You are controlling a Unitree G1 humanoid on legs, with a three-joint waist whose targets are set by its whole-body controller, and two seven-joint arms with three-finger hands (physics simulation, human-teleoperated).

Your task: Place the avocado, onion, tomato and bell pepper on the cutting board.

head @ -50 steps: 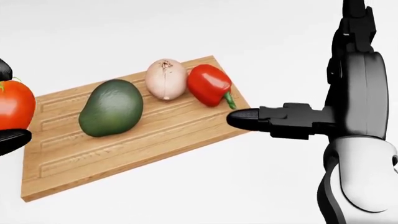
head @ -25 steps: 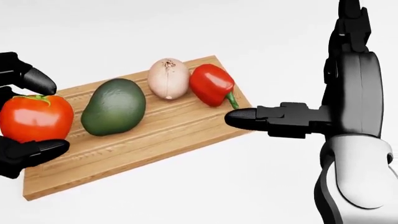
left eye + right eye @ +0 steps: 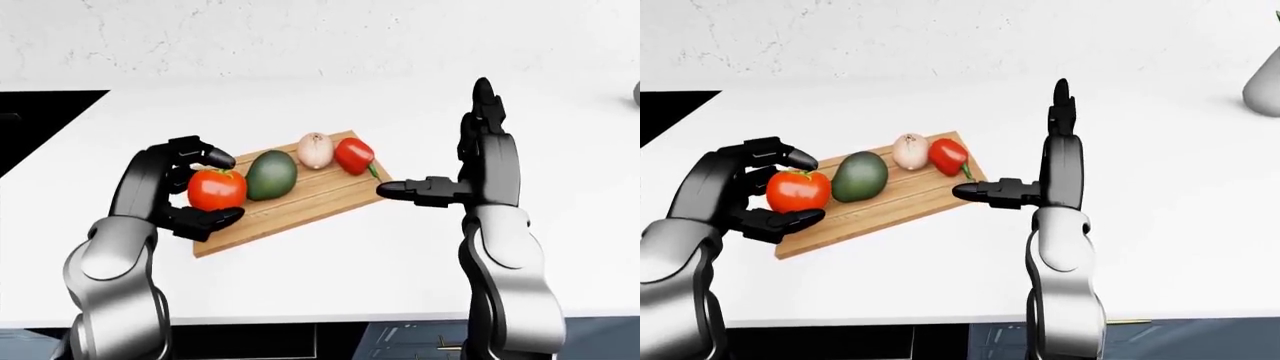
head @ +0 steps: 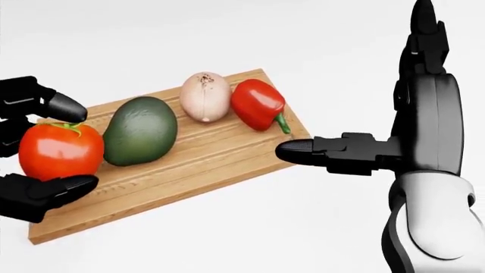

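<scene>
A wooden cutting board (image 4: 198, 165) lies slanted on the white counter. On it rest a green avocado (image 4: 140, 131), a pale onion (image 4: 204, 95) and a red bell pepper (image 4: 257, 104), in a row from left to right. My left hand (image 3: 208, 189) is shut on a red tomato (image 4: 61, 151) and holds it over the board's left end, close beside the avocado. My right hand (image 3: 468, 165) stands upright and open, right of the board. Its thumb points left near the board's right corner and touches nothing.
A black stove (image 3: 40, 120) fills the upper left of the left-eye view. A grey object (image 3: 1265, 90) shows at the right edge of the right-eye view. The counter's edge (image 3: 320, 319) runs along the bottom, and a white wall rises behind.
My left hand has carried the tomato rightward from the view's left edge to the board's left end, beside the avocado. The right hand has barely shifted.
</scene>
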